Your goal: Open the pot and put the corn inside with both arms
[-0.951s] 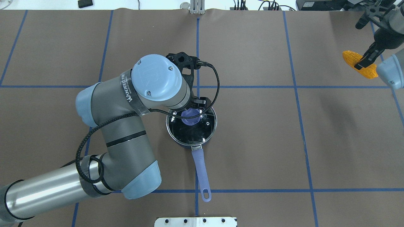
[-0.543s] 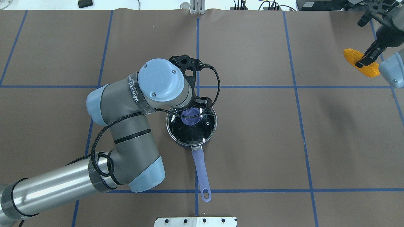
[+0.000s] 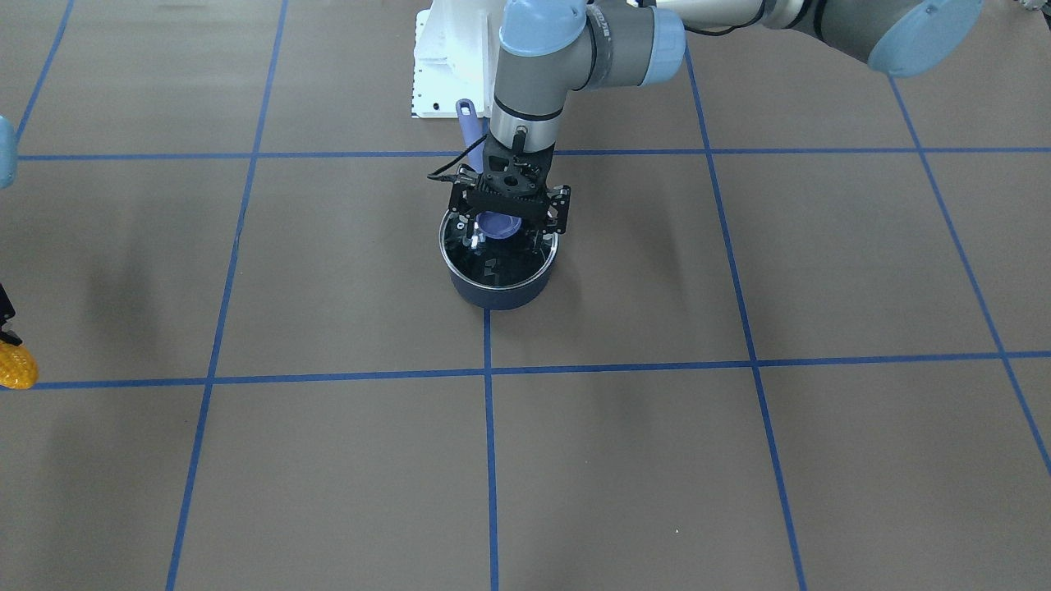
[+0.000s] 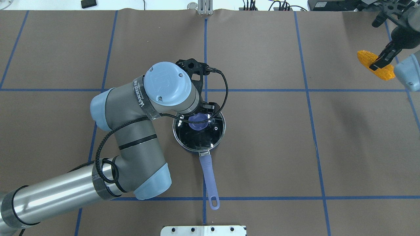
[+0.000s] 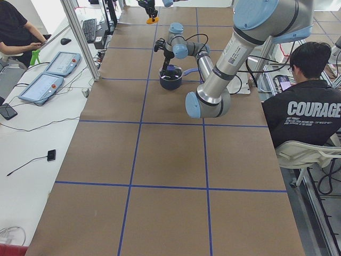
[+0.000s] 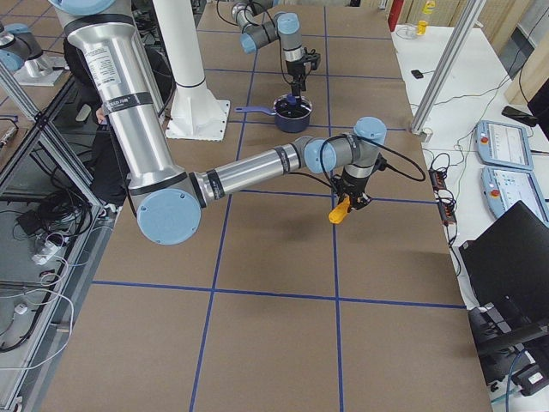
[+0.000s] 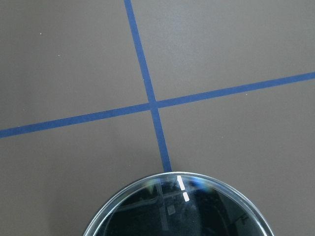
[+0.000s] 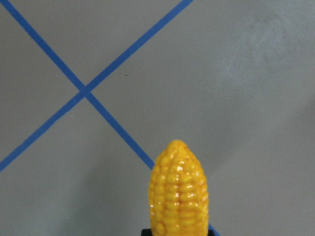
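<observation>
Over the knob (image 4: 198, 122) of the pot (image 3: 502, 297) lid (image 4: 197, 139): left hand (image 3: 507, 236) spread open, straddling it | well apart from pot: right hand (image 4: 377, 65) pinching corn (image 4: 364, 58) off the tabletop (image 4: 262, 147)

The left claw (image 3: 507, 232) is holding its fingers wide open, not touching the lid knob (image 3: 498, 222) between them. Its arm is hiding half the pot handle (image 3: 467, 121) behind it. The front-facing view's edge is cutting off the right claw (image 3: 5, 324) and part of the corn (image 3: 16, 366) under it. The right wrist view is cropping the corn's gripped end.
</observation>
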You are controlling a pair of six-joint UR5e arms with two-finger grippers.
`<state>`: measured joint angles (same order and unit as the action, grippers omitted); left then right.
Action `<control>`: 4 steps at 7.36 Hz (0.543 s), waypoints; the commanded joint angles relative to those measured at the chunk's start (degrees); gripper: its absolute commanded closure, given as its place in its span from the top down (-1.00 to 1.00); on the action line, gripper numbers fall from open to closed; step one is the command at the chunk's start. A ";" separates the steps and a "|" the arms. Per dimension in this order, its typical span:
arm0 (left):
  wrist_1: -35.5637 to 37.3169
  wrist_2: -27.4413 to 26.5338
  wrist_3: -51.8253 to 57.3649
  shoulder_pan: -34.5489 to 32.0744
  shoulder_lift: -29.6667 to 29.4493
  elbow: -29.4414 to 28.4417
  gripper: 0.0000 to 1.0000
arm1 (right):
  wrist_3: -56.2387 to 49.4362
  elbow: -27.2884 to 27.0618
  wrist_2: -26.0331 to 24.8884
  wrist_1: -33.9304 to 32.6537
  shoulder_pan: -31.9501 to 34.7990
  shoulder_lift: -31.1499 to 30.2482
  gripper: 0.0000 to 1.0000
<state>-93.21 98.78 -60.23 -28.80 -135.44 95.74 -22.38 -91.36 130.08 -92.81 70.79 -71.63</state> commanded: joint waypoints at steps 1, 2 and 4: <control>0.39 0.45 -0.07 -0.03 0.44 1.28 0.94 | -0.03 0.12 0.00 0.00 0.48 0.17 -0.28; 1.53 1.23 -0.15 0.15 0.70 2.34 0.94 | 0.06 0.56 0.00 0.00 0.57 0.78 -0.28; 1.63 1.24 -0.33 0.50 0.70 2.35 0.94 | 0.06 0.56 0.00 0.00 0.66 0.79 -0.27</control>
<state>-91.79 99.91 -60.48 -28.58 -134.75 97.99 -22.37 -90.84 130.08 -92.81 71.40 -70.92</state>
